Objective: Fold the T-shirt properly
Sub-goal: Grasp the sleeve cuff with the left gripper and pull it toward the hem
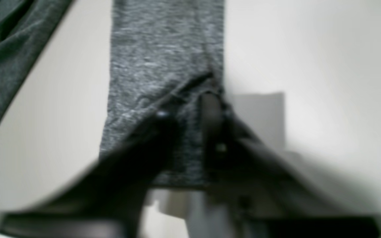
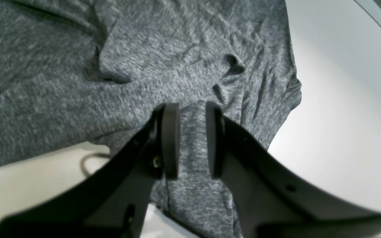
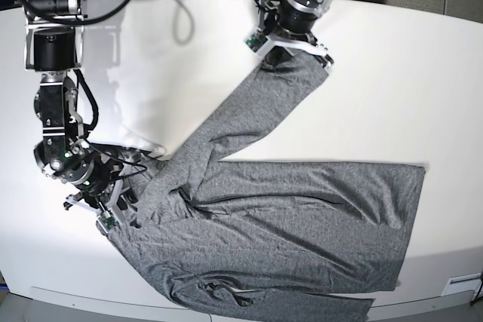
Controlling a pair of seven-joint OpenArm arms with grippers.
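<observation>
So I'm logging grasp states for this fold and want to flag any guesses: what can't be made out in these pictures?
- Left gripper: the left wrist view is motion-blurred, so whether its fingers pinch the T-shirt sleeve end is unclear; in the base view the wrist covers them.
- Right gripper: cloth shows beyond the gap between the pads, but contact is not certain.
- Second sleeve: cut off by the base view's bottom edge.
- Collar: bunched under the right arm in the base view.

The left hand [image 1: 187,109] reaches in from the far side of the base view, wrist angled down, its fingers closing over cloth. The right hand [image 2: 192,138] sits low at the near left, arm hanging from its post, its pads [image 2: 170,138] set slightly apart over the fabric
</observation>
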